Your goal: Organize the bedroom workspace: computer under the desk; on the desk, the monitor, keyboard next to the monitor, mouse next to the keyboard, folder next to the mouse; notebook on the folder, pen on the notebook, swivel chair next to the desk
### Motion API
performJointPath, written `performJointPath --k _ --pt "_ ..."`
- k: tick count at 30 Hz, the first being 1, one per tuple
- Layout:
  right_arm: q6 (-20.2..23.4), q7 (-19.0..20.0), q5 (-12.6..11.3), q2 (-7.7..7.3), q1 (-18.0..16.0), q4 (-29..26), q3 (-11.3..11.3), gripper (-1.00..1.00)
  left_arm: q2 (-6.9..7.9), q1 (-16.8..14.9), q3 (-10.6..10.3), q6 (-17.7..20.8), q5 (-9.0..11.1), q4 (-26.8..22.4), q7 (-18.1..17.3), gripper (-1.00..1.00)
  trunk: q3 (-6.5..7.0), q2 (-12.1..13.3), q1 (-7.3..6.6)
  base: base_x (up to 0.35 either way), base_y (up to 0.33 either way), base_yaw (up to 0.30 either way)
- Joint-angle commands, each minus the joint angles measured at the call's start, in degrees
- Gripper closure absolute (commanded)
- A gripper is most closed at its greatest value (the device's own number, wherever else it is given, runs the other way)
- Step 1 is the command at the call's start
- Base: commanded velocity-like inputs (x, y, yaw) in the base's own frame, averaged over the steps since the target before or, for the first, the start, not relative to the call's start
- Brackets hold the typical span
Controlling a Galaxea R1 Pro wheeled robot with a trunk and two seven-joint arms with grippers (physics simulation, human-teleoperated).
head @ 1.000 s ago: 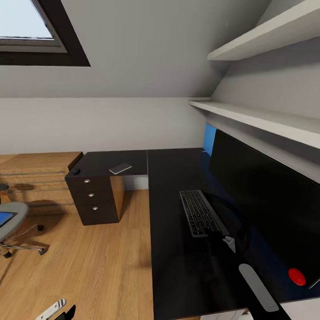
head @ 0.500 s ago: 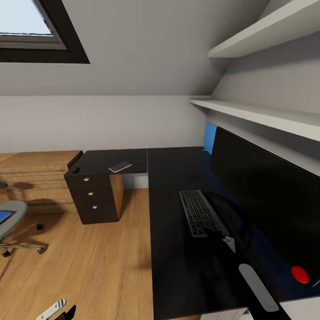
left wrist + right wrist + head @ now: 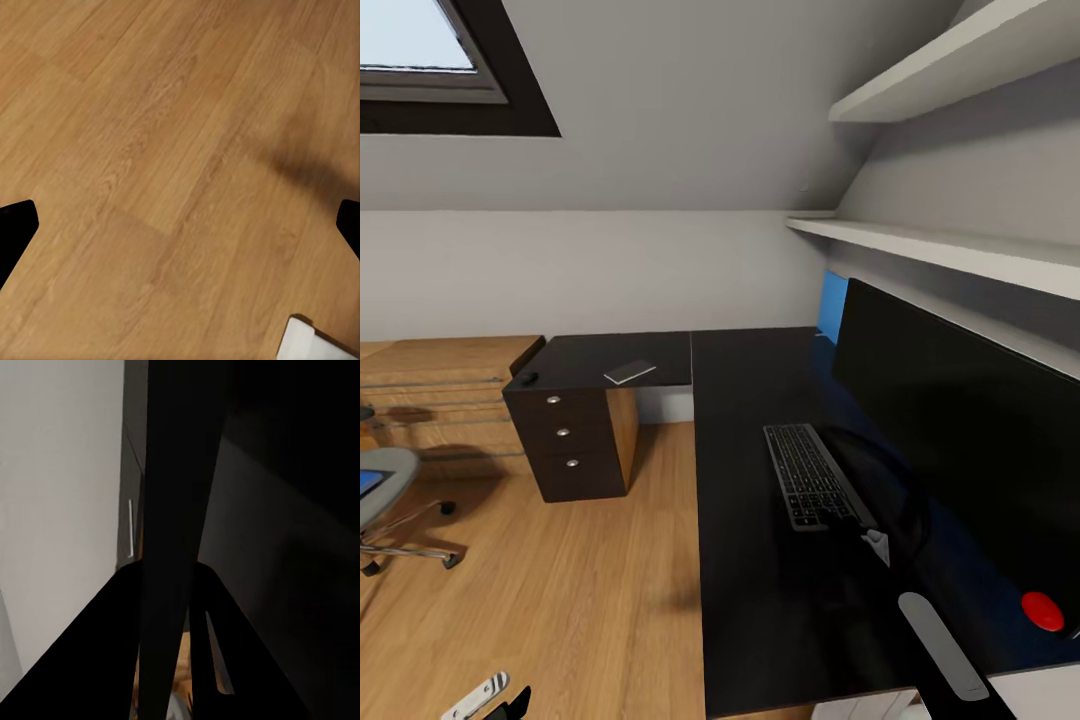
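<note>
While the left gripper point(image 3: 180, 225) hangs over bare wood floor point(image 3: 150, 135) with its dark fingertips point(image 3: 15, 225) far apart — spread wide, holding nothing — the right gripper holds the keyboard: its wrist view shows dark surfaces and a pale wall. Above the black desk point(image 3: 750, 600), the keyboard point(image 3: 810, 477) is held with its long axis running away from the robot, parallel to the monitor point(image 3: 970, 440) just beside it. A notebook point(image 3: 630, 372) lies flat on the desk's far wing, above the drawers point(image 3: 565, 435). The swivel chair point(image 3: 385, 500) stands well apart — at the left edge.
</note>
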Motion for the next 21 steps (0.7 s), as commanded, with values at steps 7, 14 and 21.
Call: performJointPath --k 7,14,21 --pt "-0.03 -0.66 0.06 0.07 0.00 0.17 -0.23 1.00 0.00 -0.03 -0.08 -0.14 0.60 -0.02 -0.03 -1.00 -1.33 -2.85 1.55 0.000 0.000 0.000" --pt "-0.04 -0.84 -0.02 0.12 0.00 0.28 -0.30 1.00 0.03 -0.03 -0.08 -0.11 0.56 -0.03 -0.03 -1.00 -1.51 -3.25 1.77 0.000 0.000 0.000" --pt "-0.04 -0.86 -0.04 0.13 0.00 0.30 -0.23 1.00 0.00 -0.03 -0.16 -0.11 0.45 0.01 -0.11 -1.00 -1.51 -3.25 1.77 0.000 0.000 0.000"
